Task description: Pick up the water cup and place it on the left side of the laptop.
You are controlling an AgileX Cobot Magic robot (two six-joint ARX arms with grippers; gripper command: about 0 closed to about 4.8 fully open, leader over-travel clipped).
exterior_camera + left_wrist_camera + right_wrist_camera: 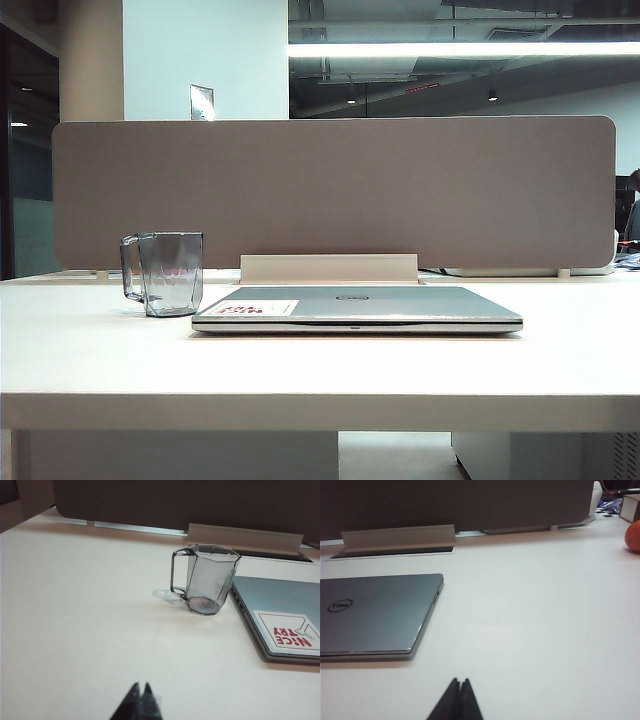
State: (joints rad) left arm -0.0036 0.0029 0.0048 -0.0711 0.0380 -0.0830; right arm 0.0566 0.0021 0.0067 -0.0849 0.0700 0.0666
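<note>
From my station I see the water cup [165, 272] standing upright on the white desk [320, 365], just beside the left edge of the closed laptop [358, 308], its handle turned away from the laptop. In the left wrist view the same water cup [207, 579] sits close to the laptop's [280, 615] corner with the white-and-red sticker [290, 636], a narrow strip of desk between them as far as I can tell. So the cup already stands where the task wants it, and I judge the placing done.

The left gripper [140, 690] hangs low over bare desk, well short of the cup, its fingertips pressed together with nothing between them. The right gripper [460, 685] is likewise clenched on nothing, over open desk beside the laptop's [375, 612] right edge. An orange fruit [633, 536] lies far off at the desk's right edge.

What remains, I think, is simply to leave things alone: I would keep both arms parked away from the cup. The cup is light, tall and clear plastic, so any brush from a fingertip could tip it against the laptop lid.
</note>
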